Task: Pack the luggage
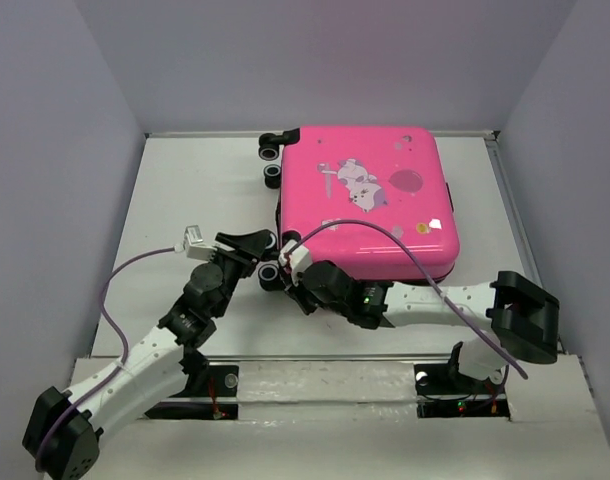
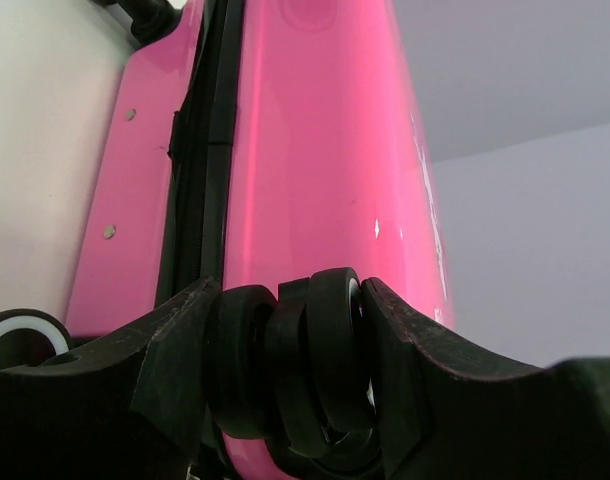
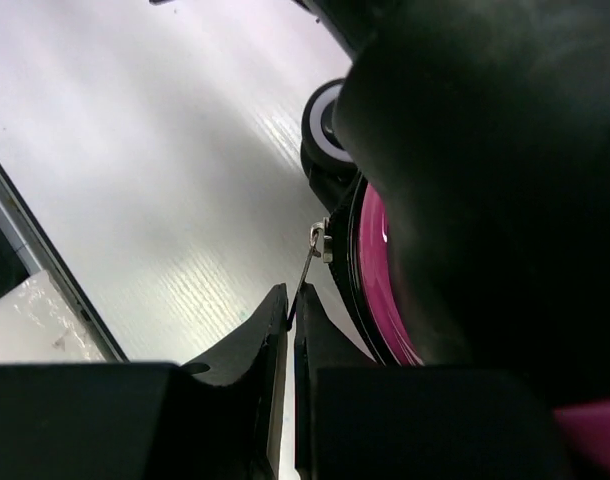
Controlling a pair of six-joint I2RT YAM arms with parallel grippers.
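Luggage (image 1: 370,200), hot-pink with its lid down, lies flat at the far middle of the table (image 1: 185,200). The left gripper (image 2: 285,310) is clamped across the twin caster wheel (image 2: 320,360) at its near corner, probably to steady it. The right gripper (image 3: 290,300), fingers together, pinches the zipper pull (image 3: 307,262), likely to draw the zipper shut.

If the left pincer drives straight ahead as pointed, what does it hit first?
The black wheel between its fingers, seemingly in contact; the pink luggage shell sits right behind.
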